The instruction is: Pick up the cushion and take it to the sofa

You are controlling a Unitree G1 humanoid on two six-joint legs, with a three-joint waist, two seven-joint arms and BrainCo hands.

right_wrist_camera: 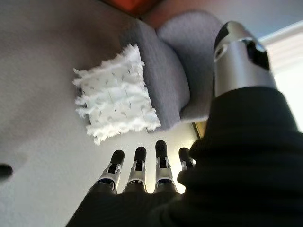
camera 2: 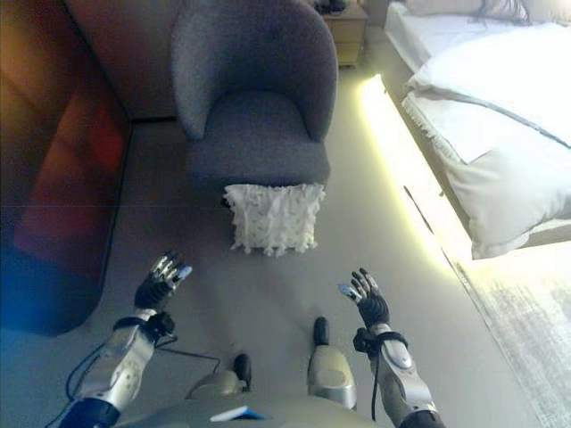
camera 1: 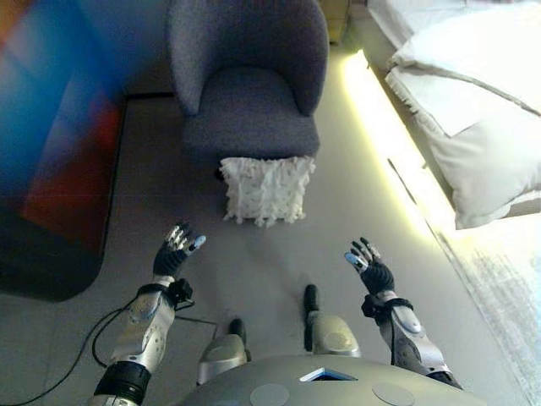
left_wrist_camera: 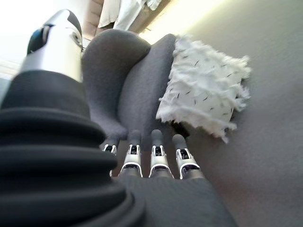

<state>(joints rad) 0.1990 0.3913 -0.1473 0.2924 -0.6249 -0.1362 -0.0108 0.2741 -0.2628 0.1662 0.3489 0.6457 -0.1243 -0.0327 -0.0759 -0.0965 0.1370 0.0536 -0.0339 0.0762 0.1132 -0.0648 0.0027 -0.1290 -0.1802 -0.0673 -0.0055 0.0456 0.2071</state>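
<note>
A white ruffled cushion (camera 1: 267, 189) stands on the floor, leaning against the front of a grey armchair (camera 1: 249, 80). It also shows in the wrist views, cushion (left_wrist_camera: 204, 94) and cushion (right_wrist_camera: 116, 100). My left hand (camera 1: 177, 250) is raised short of the cushion on its left, fingers straight, holding nothing. On the other side my right hand (camera 1: 368, 265) is also open and empty, short of the cushion on its right. Neither hand touches the cushion.
A bed (camera 1: 473, 101) with white bedding runs along the right, with a lit strip (camera 1: 380, 127) at its base. A dark red and blue piece of furniture (camera 1: 51, 161) fills the left. A pale rug (camera 1: 507, 296) lies at the lower right.
</note>
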